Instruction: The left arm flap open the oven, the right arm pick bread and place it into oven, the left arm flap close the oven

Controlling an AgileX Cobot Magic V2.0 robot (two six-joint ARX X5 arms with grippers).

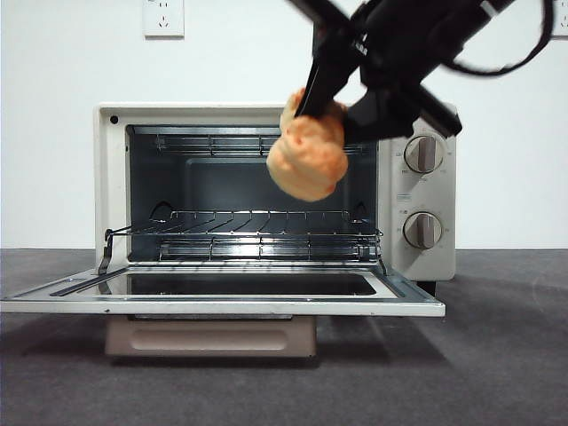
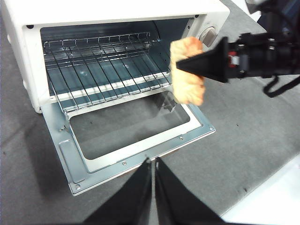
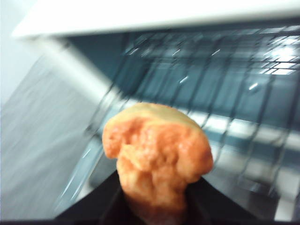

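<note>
Nearest us, the oven's door (image 1: 222, 300) lies flat and open toward the desk's front edge, so step one looks done. We hold the bread (image 1: 308, 155) pinched in the right gripper (image 1: 318, 106), in the air before the oven (image 1: 266, 191) mouth, above the wire rack (image 1: 244, 232) and not yet inside. Placing and closing remain. We see open room above the rack; the cavity's side wall by the knobs (image 1: 423, 153) is close. Our left gripper (image 2: 152, 161) waits over the door's front edge, fingers together, empty.
</note>
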